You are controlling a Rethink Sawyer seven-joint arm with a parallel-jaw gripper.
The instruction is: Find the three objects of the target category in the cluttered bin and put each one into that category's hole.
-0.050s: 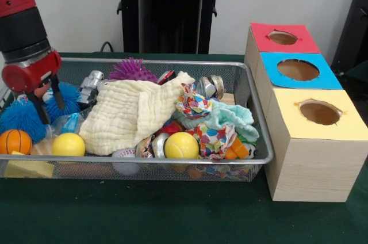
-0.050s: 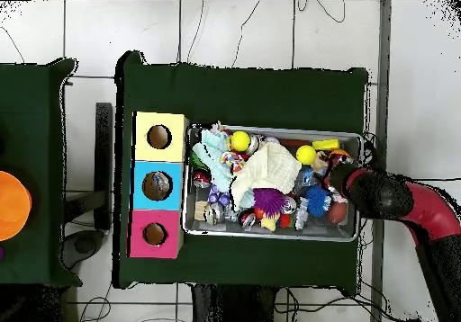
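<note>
At the bin's [image 1: 172, 162] end farthest from the boxes, hangs low over the clutter: red and black arm, tool [image 1: 52, 111] just above a blue fuzzy ball [image 1: 23, 118]. Stands with dark fingers [image 1: 60, 101] spread and nothing between them, so empty-handed. Looks like searching or lining up for another pick, not carrying.

Beside the bin on the green surface [image 1: 172, 215], stand three joined wooden boxes with a red top [image 1: 307, 42], a blue top [image 1: 328, 80] and a yellow top [image 1: 287, 126], each cut with a round hole. Something lies inside the blue one; nothing sticks out of any hole.

Inside the bin, remains a full heap: cream cloth [image 1: 132, 114] draped across the middle, two yellow balls [image 1: 181, 145], an orange ball [image 1: 15, 140] near the tool, a purple spiky ball [image 1: 131, 70] at the far wall, patterned fabric and metal pieces toward the box end. Could hide more under the cloth.

Gives no sign of which category counts as the target. Judging by the crowded bin and the object in the blue box, seems under way, with fewer than three objects probably left to find, lift and drop.
</note>
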